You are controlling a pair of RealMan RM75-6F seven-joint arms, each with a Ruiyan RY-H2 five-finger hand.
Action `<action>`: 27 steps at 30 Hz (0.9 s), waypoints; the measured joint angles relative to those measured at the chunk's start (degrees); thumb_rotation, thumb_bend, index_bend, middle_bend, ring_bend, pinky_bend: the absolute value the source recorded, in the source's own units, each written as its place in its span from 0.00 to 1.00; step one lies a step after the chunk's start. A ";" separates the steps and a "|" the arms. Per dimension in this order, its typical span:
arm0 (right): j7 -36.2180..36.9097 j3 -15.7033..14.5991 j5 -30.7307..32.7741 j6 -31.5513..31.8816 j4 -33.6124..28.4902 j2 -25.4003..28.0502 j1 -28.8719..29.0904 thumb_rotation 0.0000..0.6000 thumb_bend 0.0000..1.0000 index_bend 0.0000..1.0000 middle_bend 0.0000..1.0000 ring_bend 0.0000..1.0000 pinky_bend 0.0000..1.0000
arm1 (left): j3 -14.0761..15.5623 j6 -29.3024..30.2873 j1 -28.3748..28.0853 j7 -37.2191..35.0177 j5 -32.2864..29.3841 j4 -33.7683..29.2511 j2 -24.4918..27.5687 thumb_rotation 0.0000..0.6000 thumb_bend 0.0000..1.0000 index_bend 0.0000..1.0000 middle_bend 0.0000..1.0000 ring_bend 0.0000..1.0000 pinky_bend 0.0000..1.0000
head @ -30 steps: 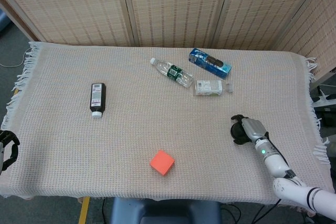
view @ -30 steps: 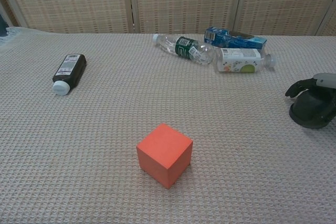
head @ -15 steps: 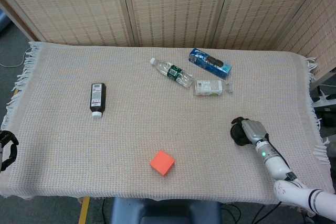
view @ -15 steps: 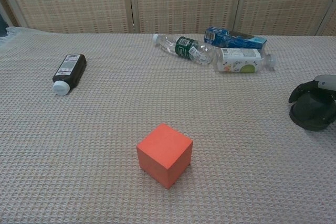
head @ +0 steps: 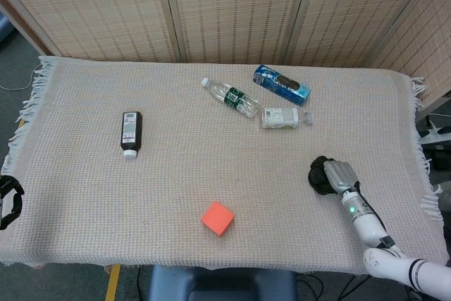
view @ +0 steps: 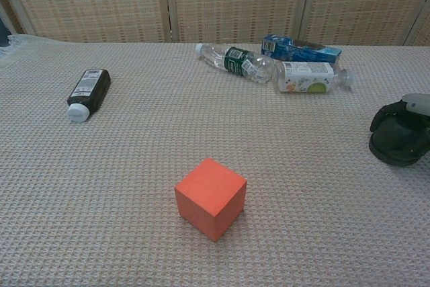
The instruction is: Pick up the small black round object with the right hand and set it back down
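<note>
Six loose items are counted on the woven cloth (head: pixel 84 195): one small black round object (view: pixel 396 144), one orange cube (head: pixel 217 218), one dark bottle with a white cap (head: pixel 131 132), two clear plastic bottles, one green-labelled (head: pixel 231 96) and one white-labelled (head: pixel 285 117), and one blue carton (head: pixel 282 84). Two hands are seen. The black object is dark, matte and squat, with a rounded outline; finer detail is hidden by the fingers. It is located at the right side of the cloth, about midway between front and back, well apart from the cube and the bottles, and appears to be resting on the cloth. The right hand (head: pixel 337 175) is placed over it, dark fingers (view: pixel 384 116) curled around the top and sides, so the object is gripped. The left hand (head: pixel 8 199) is seen only partly at the left edge of the head view, off the cloth; whether it is open or closed cannot be told.
</note>
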 measured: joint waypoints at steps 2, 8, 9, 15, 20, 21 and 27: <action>1.62 0.43 -2.15 1.94 -0.17 -0.21 -0.56 1.00 0.82 0.50 0.42 0.49 0.51 | -0.03 0.01 0.02 -0.01 -0.04 0.01 0.00 1.00 0.56 0.59 0.40 0.30 0.44; 11.64 1.89 -11.80 10.74 0.64 -1.59 -2.60 1.00 0.82 0.51 0.43 0.49 0.51 | -0.04 0.08 0.06 -0.03 0.01 -0.08 0.04 1.00 0.56 0.59 0.40 0.30 0.44; 13.69 2.12 -13.29 12.19 0.97 -1.84 -2.89 1.00 0.82 0.51 0.43 0.49 0.51 | -0.02 0.09 0.07 0.04 0.03 -0.09 0.05 1.00 0.56 0.59 0.40 0.30 0.44; 24.99 3.94 -20.57 20.10 3.49 -2.93 -4.55 1.00 0.82 0.51 0.43 0.49 0.51 | -0.11 0.09 0.11 0.10 -0.15 -0.19 0.07 1.00 0.56 0.59 0.40 0.30 0.44; 25.76 4.20 -21.20 19.37 4.78 -2.76 -4.94 1.00 0.82 0.52 0.43 0.49 0.51 | -0.08 0.10 0.12 0.17 -0.08 -0.23 0.11 1.00 0.56 0.59 0.40 0.30 0.44; 25.35 4.10 -20.86 18.59 4.49 -2.41 -4.88 1.00 0.82 0.52 0.43 0.49 0.51 | -0.09 0.11 0.13 0.24 -0.06 -0.23 0.11 1.00 0.56 0.59 0.40 0.30 0.44; 12.94 3.36 -12.18 9.75 -1.03 2.44 -3.33 1.00 0.82 0.53 0.44 0.50 0.51 | -0.20 0.08 0.21 0.86 -0.50 -0.52 0.21 1.00 0.56 0.59 0.40 0.30 0.44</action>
